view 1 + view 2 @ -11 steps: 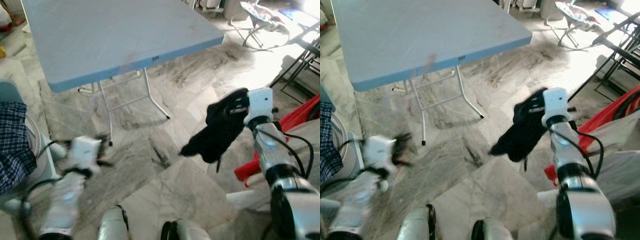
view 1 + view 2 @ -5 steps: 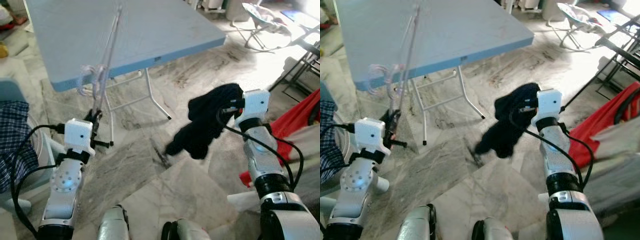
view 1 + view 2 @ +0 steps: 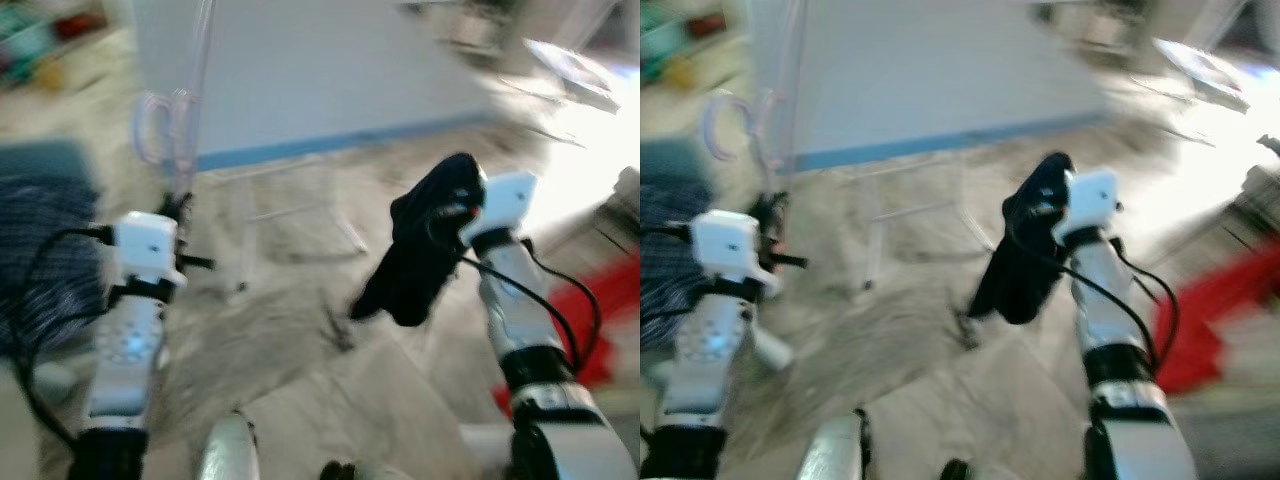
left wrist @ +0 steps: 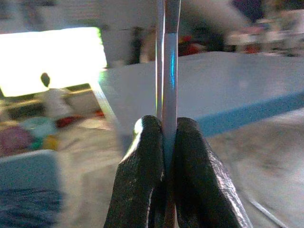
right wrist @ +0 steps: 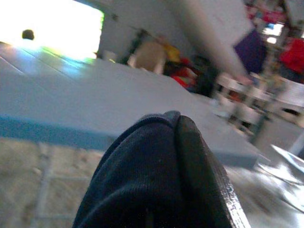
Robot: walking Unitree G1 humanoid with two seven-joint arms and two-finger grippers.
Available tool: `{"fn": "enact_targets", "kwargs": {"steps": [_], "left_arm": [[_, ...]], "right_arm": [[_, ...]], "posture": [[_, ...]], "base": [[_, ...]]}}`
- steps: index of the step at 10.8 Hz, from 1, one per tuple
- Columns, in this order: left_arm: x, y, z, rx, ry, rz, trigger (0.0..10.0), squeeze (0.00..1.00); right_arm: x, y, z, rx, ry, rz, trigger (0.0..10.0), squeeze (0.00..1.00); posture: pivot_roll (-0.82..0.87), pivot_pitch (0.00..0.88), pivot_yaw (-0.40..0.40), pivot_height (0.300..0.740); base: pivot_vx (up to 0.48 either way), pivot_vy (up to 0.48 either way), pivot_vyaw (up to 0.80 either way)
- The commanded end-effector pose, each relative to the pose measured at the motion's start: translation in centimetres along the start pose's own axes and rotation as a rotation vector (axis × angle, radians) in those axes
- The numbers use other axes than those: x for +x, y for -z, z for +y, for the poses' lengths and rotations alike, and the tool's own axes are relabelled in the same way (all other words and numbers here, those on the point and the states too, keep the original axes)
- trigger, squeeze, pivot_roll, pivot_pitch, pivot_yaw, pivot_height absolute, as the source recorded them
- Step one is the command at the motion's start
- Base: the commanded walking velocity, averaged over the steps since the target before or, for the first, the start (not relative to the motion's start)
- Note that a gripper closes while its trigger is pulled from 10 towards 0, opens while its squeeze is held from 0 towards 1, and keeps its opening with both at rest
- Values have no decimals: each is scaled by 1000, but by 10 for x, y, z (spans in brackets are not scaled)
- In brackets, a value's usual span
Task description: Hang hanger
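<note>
your left gripper point(image 4: 164, 156) pinches the clear plastic hanger point(image 3: 180, 120) upright before the pale blue folding table point(image 3: 330, 70); your right gripper point(image 3: 452, 205) is clamped on a black cloth garment point(image 3: 420, 250). you're mid-carry, views blurred. next, find a rail.

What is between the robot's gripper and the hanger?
Nothing. The left gripper is already shut on the clear hanger, whose thin bar sits squeezed between its black fingers. The right gripper holds a dark cloth. Where the hanger should be hung can't be made out in these blurred pictures.
</note>
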State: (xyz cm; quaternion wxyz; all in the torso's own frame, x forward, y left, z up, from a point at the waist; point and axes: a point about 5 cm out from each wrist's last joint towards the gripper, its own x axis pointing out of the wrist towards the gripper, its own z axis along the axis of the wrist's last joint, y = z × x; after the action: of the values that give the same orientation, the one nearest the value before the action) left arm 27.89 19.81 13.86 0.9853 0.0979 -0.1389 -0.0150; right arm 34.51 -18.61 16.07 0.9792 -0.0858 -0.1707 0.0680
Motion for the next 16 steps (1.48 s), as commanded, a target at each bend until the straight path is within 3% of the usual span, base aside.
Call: {"fn": "enact_targets", "kwargs": {"steps": [1,5,8,11,16], "left_arm": [[5,-12,-6,-14,10,-51,10000,0],[6,-12,-6,-19,2,-46,10000,0],[8,-15,-6,-12,10,-52,10000,0],[9,-15,-6,-8,17,-55,10000,0],[11,-17,-8,-3,27,-63,10000,0]], "right_arm": [[2,-9,-8,-9,18,-33,10000,0],[7,-21,-3,-7,9,-72,10000,0],[14,-32,-2,-83,-2,-118,10000,0],[19,-33,3,-45,-19,-119,10000,0],[20,-33,6,1,-17,-120,10000,0]], "posture": [[90,85,-88,740],[89,94,-91,740],[88,95,-93,740],[89,94,-94,740],[93,100,-97,740]], "base": [[352,0,744],[354,0,0],[440,0,0],[480,0,650],[480,0,0]]}}
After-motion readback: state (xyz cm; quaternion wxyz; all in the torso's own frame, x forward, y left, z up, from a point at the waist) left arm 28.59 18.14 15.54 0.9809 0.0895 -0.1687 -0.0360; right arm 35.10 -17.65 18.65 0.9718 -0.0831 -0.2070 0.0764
